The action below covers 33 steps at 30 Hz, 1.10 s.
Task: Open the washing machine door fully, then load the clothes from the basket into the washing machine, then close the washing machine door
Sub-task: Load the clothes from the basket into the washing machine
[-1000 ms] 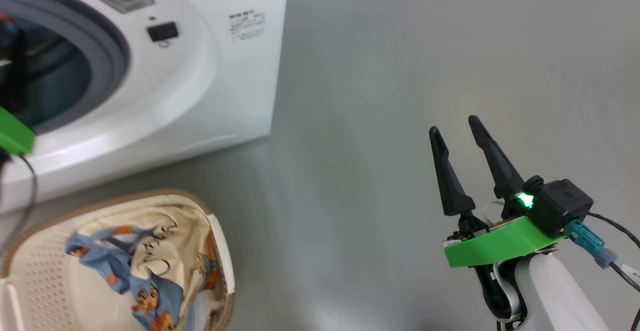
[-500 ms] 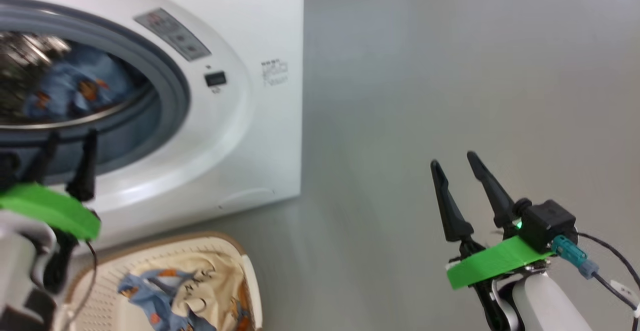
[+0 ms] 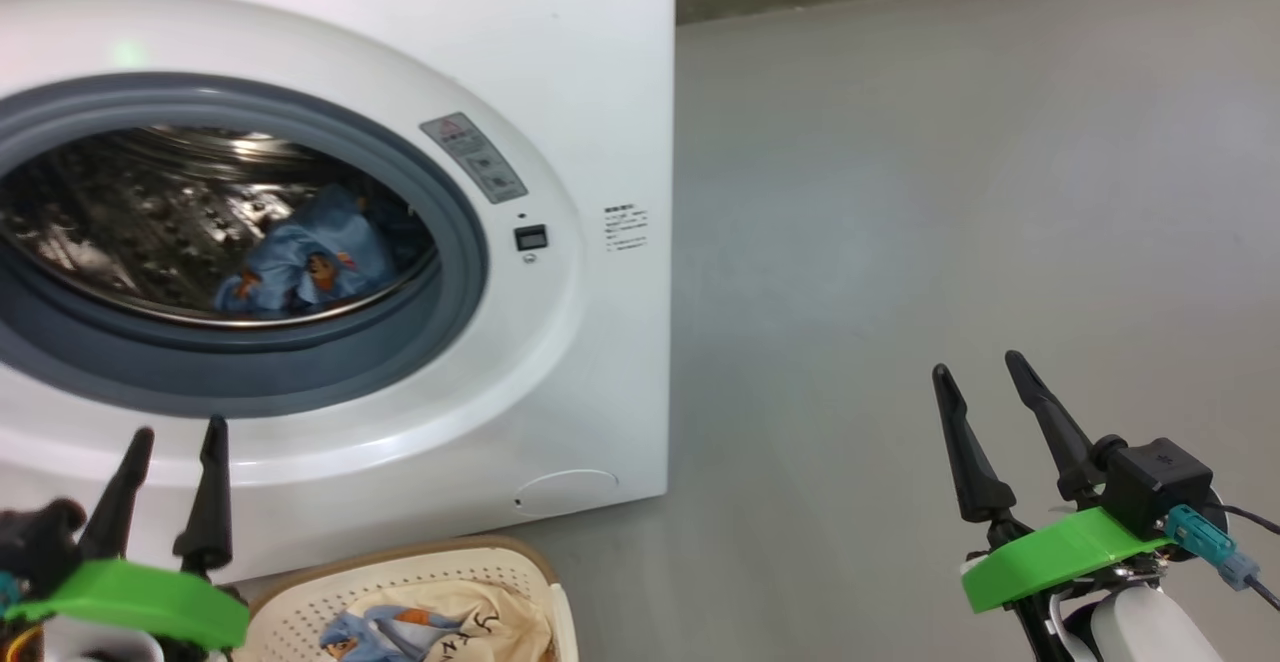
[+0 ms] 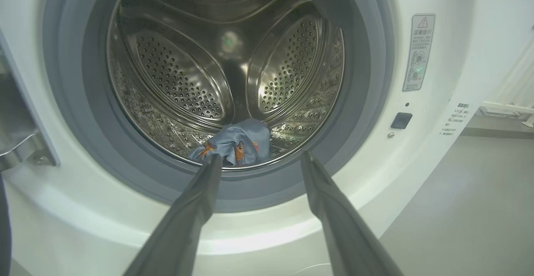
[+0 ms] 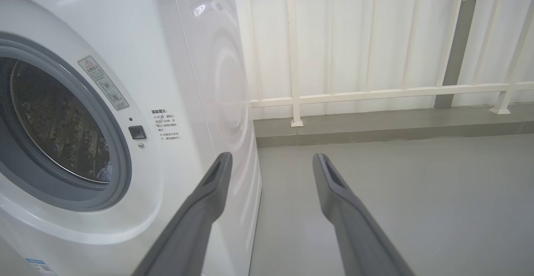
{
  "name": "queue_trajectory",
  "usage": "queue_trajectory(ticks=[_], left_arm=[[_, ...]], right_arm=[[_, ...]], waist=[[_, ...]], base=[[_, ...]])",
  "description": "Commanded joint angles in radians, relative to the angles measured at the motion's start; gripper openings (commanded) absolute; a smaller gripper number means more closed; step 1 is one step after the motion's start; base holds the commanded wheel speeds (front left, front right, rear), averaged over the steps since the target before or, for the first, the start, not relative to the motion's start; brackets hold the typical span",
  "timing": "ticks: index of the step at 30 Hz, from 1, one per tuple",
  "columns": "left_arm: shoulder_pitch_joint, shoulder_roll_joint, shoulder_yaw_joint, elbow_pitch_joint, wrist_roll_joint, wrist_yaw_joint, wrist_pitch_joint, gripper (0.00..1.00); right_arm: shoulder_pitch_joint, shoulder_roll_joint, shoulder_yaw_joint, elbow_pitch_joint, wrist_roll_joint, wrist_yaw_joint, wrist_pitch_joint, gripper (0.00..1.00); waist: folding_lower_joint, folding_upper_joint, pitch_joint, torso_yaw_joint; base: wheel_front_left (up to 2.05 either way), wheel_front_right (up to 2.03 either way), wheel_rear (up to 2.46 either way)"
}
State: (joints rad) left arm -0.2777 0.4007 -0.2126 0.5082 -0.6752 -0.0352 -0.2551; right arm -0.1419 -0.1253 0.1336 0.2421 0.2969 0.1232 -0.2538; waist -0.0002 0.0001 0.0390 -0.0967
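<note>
The white washing machine (image 3: 600,92) stands with its round opening uncovered; its door is swung open to the left. A blue bear-print garment (image 3: 300,267) lies at the front of the steel drum (image 4: 225,59), seen in the left wrist view as blue cloth (image 4: 240,142). More clothes (image 3: 440,627), cream over blue, lie in the cream basket (image 3: 420,567) on the floor before the machine. My left gripper (image 3: 178,434) is open and empty, just below the opening. Out over the bare floor at the right, my right gripper (image 3: 978,367) stands open and empty.
A grey rubber ring (image 3: 460,272) lines the opening. A small black latch slot (image 3: 531,237) and a warning label (image 3: 472,157) sit to its right. A white railing (image 5: 375,92) on a low kerb runs behind the machine. Grey floor (image 3: 950,192) spreads to the right.
The head camera has tilted up, so the machine's opening fills more of the view and the basket has slid low. My left gripper has drawn back out of the opening, empty.
</note>
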Motion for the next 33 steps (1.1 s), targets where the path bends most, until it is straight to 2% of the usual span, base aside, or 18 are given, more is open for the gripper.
queue_trajectory(ticks=[1,13,33], left_arm=[[0.001,0.029,0.057,-0.043,0.021,0.008,-0.007,1.00],[0.169,-0.038,0.190,-0.154,0.111,0.000,-0.007,1.00],[0.189,-0.100,0.250,-0.145,0.163,-0.035,-0.007,1.00]], right_arm=[[-0.004,-0.011,0.016,-0.027,0.008,0.008,-0.008,1.00],[0.019,-0.023,0.006,-0.030,0.014,0.008,-0.008,1.00],[0.029,-0.034,0.014,-0.029,0.020,0.008,-0.008,1.00]], waist=[[0.0002,-0.0001,-0.039,0.042],[0.0002,-0.0001,-0.059,0.075],[0.0002,-0.0001,-0.068,0.077]], base=[[0.00,0.00,0.00],[0.00,0.00,0.00],[0.00,0.00,0.00]])
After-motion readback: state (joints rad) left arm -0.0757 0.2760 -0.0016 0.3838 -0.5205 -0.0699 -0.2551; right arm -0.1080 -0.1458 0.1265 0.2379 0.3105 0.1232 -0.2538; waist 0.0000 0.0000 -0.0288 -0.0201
